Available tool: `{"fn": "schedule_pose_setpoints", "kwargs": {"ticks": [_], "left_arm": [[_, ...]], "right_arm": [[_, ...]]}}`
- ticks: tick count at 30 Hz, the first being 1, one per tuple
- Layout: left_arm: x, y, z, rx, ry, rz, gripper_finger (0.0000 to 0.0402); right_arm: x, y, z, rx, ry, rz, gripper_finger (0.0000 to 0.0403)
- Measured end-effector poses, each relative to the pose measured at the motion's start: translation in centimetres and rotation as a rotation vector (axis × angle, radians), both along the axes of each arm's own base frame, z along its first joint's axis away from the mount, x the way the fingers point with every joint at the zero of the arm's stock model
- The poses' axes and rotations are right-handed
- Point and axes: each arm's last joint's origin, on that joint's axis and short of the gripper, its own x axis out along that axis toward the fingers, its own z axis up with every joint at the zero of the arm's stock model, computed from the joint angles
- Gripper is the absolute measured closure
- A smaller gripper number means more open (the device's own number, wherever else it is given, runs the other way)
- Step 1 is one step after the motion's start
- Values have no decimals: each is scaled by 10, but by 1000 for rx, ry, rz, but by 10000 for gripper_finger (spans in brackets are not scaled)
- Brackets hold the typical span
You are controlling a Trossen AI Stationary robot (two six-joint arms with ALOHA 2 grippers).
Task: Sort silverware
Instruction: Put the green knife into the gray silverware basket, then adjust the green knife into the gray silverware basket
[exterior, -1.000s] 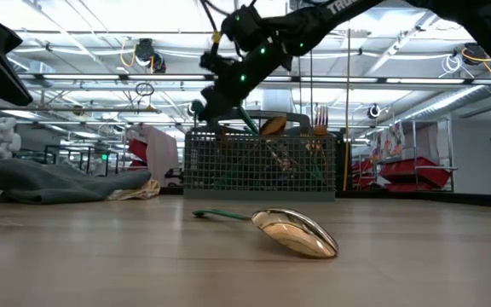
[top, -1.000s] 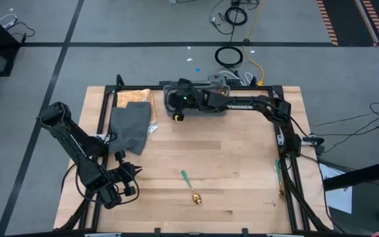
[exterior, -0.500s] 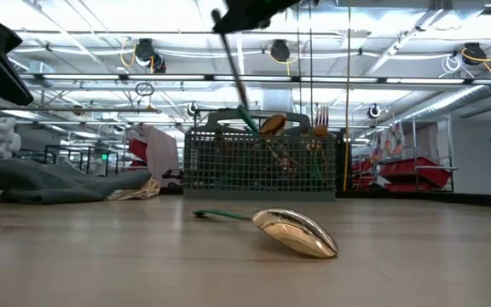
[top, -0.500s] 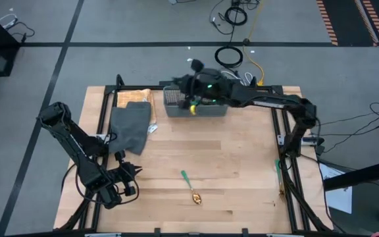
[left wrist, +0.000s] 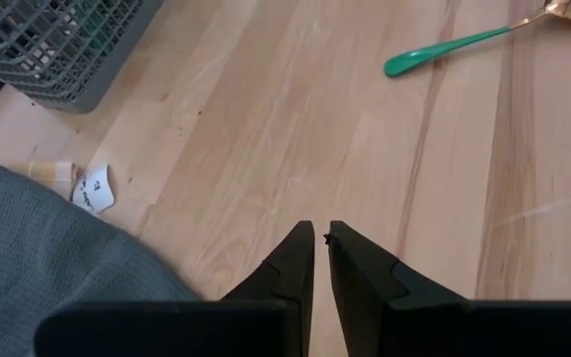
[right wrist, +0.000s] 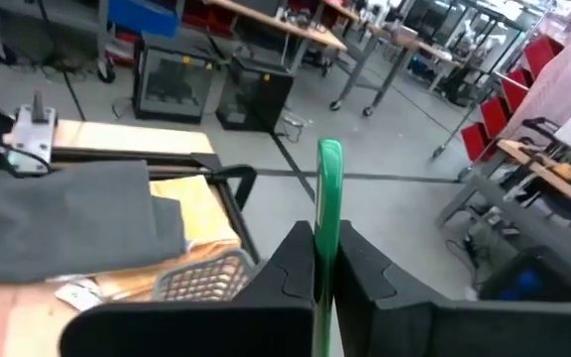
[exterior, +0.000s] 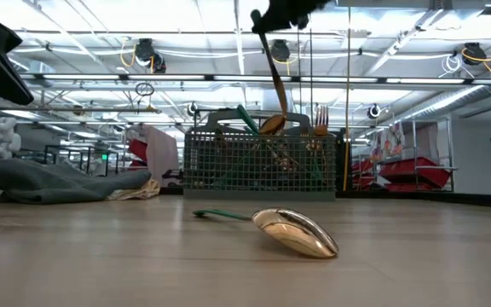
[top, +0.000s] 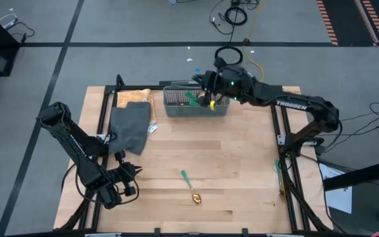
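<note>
Because sorting meant dropping each piece upright into the mesh basket [top: 196,104], I held one utensil [right wrist: 327,213] by its green handle, right hand [top: 210,99] clamped on it above the basket at the bench's [top: 242,171] far edge. One spoon [top: 190,187] lay mid-bench. My left hand [left wrist: 320,253] waited near the grey cloth [top: 130,126], fingers together.

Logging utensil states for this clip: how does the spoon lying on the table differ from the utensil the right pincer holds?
The spoon lies flat on the table, untouched; the held utensil hangs near upright above the basket, clamped in the right pincer. The spoon's gold head is plainly visible; the held one's is unclear. Both have green handles.
</note>
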Motion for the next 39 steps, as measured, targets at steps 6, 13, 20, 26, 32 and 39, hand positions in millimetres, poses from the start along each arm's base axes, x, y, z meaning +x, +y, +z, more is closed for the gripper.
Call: {"fn": "schedule_pose_setpoints", "kwargs": {"ticks": [6,13,20,26,32,39], "left_arm": [[0,0,0,1,-2,0,358],[0,0,0,-1,-4,0,358],[0,0,0,0,-3,0,358],[0,0,0,-2,-5,0,358],[0,0,0,-3,-5,0,358],[0,0,0,0,-7,1,358]], "right_arm": [[-6,-4,-47,27,-86,-18,403],[-18,-12,-89,118,-79,-70,403],[-24,-12,-112,153,-7,-84,379],[-25,-12,-116,151,36,-98,286],[-21,-7,-106,168,-9,-97,227],[0,27,-96,56,25,-141,221]]}}
